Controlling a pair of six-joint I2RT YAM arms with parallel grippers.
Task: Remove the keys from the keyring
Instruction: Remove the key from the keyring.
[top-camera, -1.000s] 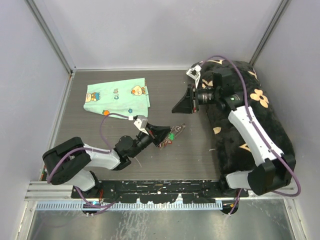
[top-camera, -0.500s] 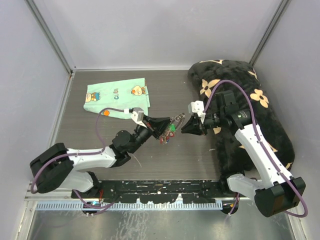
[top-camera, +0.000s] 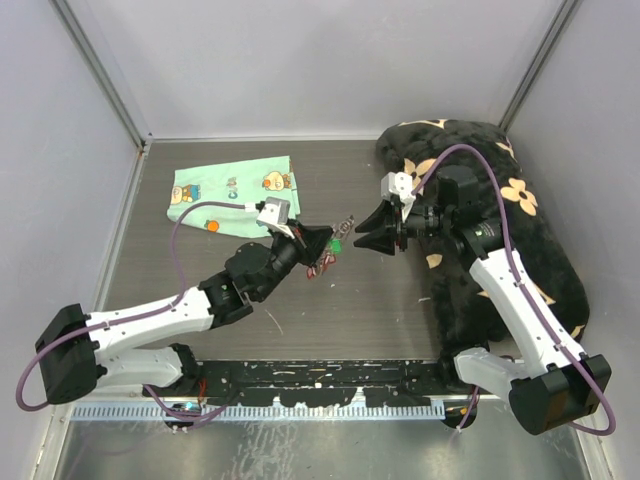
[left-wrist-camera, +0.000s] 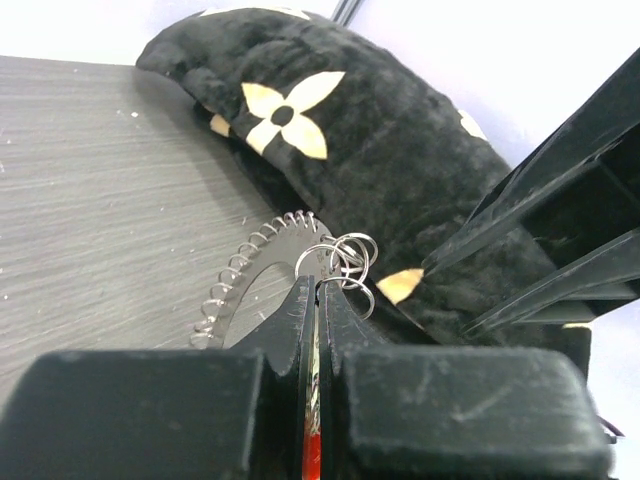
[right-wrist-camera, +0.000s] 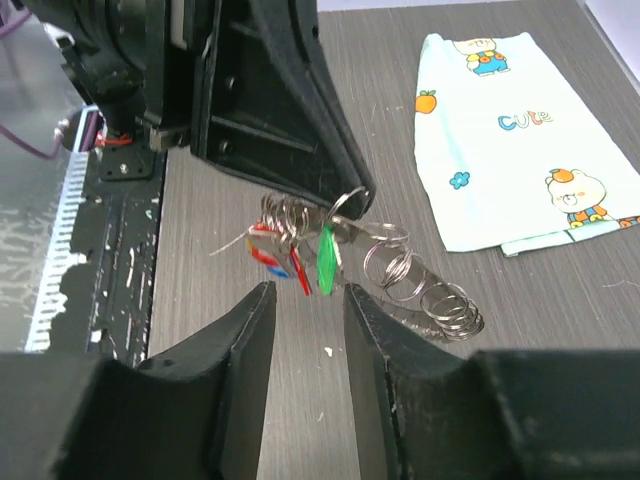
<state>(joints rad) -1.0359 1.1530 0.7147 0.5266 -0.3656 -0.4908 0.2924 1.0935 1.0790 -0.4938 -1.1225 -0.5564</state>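
So the left gripper (top-camera: 322, 244) has its fingers pinched tight on the keyring (left-wrist-camera: 245, 262) and holds the whole bunch up off the worktop (top-camera: 380, 310), about mid-table, just left of the black flowered cushion (top-camera: 500, 200). The keys (right-wrist-camera: 300, 262) dangle under the pinch, a red head and a green one the easiest to spot. The right gripper (right-wrist-camera: 307, 292) sits just beside them, fingers parted a modest amount and holding nothing. My take: go for one key, not the clump. The green head hangs a bit apart, so I'd line the right fingers up flat on that, close on the plastic rather than on the little silver rings, then work it round the wire instead of yanking. The left needs to keep a firm grip or the ring will just twist.
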